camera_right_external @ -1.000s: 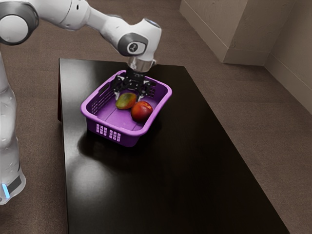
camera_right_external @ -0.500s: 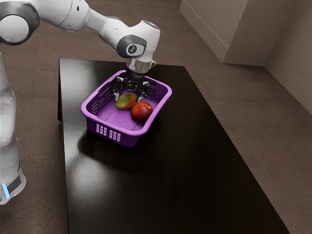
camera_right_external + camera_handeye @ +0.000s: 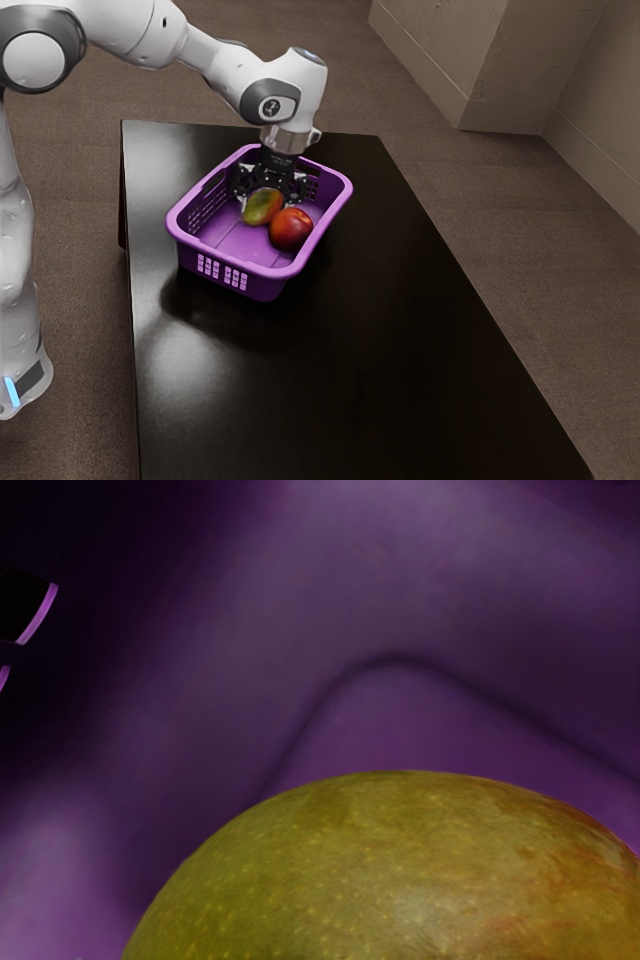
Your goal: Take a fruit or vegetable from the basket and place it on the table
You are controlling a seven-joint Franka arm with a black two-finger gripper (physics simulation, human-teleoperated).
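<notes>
One mango (image 3: 262, 208), one red fruit (image 3: 291, 230), one basket (image 3: 232, 272) — one end effector (image 3: 267, 202) at mango — can't tell if open or gripping.

The basket (image 3: 265, 287) is purple, the mango (image 3: 262, 208) speckled green-red.
</notes>
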